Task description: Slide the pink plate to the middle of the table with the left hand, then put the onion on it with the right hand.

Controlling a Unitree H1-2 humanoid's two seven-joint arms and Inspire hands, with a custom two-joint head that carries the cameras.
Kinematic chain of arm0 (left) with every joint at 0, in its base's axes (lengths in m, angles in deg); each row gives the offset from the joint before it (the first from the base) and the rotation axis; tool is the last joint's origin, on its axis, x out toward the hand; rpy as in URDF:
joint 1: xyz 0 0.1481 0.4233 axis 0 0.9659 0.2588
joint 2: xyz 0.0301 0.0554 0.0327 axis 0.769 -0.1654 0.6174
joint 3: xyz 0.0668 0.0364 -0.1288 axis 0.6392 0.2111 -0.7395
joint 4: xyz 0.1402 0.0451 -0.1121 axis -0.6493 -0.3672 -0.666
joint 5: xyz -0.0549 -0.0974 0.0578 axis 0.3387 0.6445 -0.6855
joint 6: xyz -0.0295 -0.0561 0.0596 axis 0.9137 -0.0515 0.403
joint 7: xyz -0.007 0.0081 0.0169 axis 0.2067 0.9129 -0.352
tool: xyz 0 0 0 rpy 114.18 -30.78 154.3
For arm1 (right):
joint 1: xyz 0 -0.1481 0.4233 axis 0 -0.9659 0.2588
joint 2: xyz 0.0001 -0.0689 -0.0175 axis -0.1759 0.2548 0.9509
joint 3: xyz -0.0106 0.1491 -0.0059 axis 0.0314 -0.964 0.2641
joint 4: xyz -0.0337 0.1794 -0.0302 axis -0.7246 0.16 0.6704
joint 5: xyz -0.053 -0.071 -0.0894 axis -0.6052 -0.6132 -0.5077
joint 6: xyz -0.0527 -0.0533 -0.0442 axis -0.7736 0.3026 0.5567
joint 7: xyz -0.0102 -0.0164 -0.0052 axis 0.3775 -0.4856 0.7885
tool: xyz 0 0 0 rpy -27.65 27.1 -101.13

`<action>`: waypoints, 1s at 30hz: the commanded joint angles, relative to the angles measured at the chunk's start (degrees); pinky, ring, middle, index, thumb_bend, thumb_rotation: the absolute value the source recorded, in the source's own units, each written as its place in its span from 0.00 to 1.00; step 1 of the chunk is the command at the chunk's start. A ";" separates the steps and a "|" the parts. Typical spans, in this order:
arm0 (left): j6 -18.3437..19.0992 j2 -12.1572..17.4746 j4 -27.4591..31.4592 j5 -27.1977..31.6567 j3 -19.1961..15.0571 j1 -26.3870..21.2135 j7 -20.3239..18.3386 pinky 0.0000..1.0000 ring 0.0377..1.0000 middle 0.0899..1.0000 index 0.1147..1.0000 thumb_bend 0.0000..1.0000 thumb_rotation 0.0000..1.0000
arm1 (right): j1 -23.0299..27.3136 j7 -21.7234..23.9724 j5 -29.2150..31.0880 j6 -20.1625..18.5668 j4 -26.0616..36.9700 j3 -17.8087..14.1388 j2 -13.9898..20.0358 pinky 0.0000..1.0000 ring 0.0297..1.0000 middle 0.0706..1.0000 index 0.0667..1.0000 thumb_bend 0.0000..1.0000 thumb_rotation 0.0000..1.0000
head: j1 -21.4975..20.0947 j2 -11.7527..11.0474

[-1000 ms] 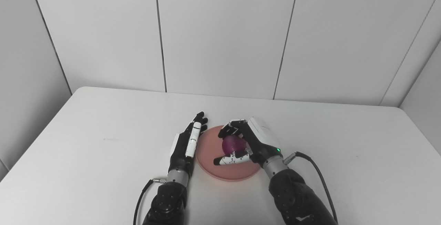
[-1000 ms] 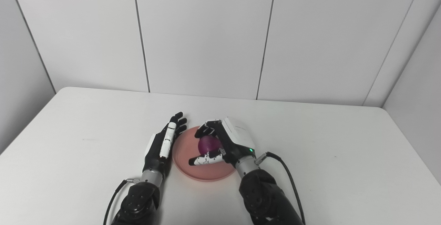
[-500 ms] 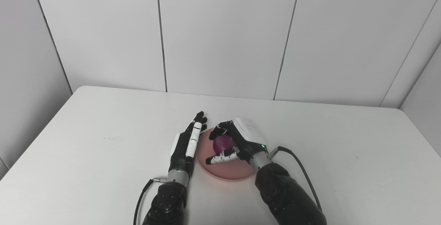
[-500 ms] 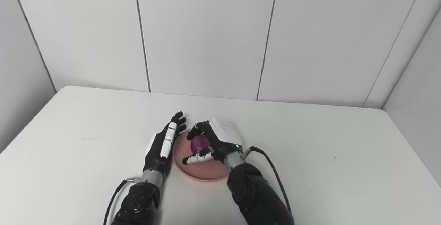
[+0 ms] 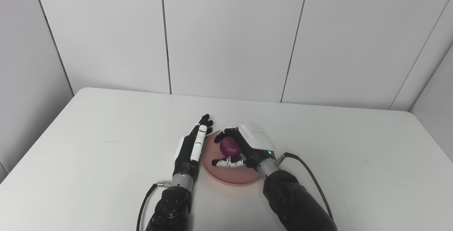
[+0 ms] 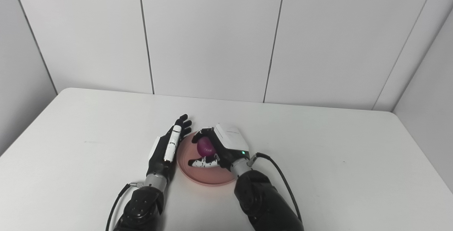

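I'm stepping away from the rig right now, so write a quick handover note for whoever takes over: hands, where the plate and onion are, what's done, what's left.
Left hand: open, fingers straight, lying flat against the left edge of the pink plate, holding nothing.
Right hand: opening around the onion, low over the plate's far half; whether the onion touches the plate cannot be told.
Plate: near the middle of the table, so the slide looks done.
Left to do: finish opening the right hand, draw both hands back.
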 commanded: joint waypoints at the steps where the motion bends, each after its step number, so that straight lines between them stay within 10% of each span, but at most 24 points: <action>1: 0.20 -0.19 0.48 -0.58 0.44 -1.56 -0.21 0.90 0.91 0.90 0.87 0.53 1.00 | 1.82 -0.27 -0.72 1.07 3.22 -0.24 0.80 0.78 0.73 0.71 0.71 0.78 0.41 | -0.04 -0.01; 15: -0.33 -0.37 -0.14 0.01 0.11 -1.67 -0.35 0.89 0.90 0.89 0.87 0.52 1.00 | -1.05 5.37 -2.68 -2.48 12.32 -1.45 2.83 0.83 0.80 0.79 0.82 0.86 0.63 | -0.40 0.06; 30: -0.71 -0.35 -0.61 0.86 -0.49 -1.82 -1.01 0.91 0.91 0.89 0.87 0.52 1.00 | -6.84 6.50 2.87 -2.13 22.00 -9.63 4.21 0.88 0.90 0.89 0.91 0.89 0.93 | -1.10 -0.14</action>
